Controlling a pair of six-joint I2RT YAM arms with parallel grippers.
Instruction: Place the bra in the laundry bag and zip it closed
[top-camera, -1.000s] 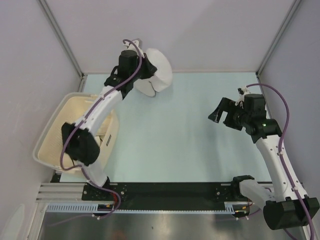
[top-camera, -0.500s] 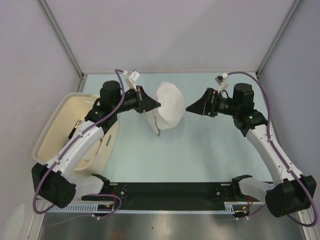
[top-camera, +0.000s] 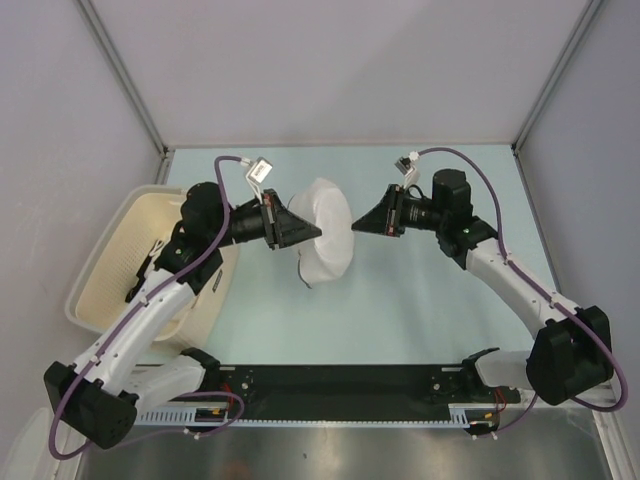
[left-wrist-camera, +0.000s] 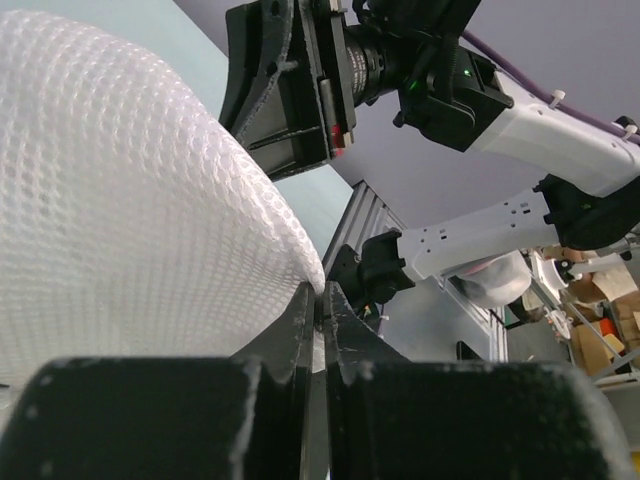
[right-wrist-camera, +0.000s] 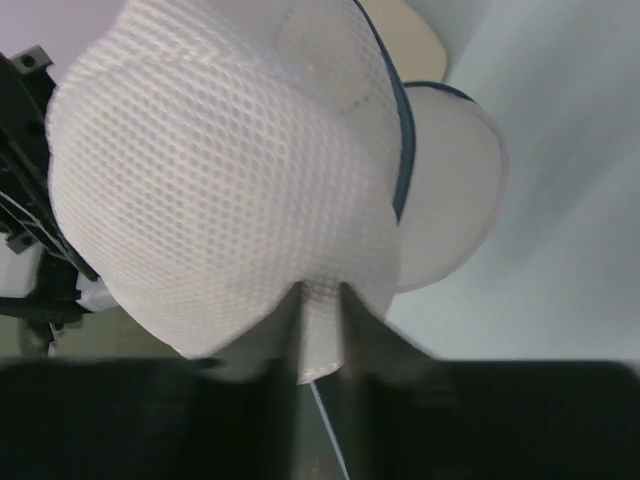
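Laundry bag (top-camera: 330, 245) up off worktop (top-camera: 430, 320). Left claw (top-camera: 317, 232) pinching one side, right claw (top-camera: 356, 227) pinching other side, likely to pull it open.

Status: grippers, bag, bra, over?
Left gripper shut on bag, bag up off the table. Right gripper shut on its mesh edge opposite. Bra not discernible. Basket off to the left, not in the way.
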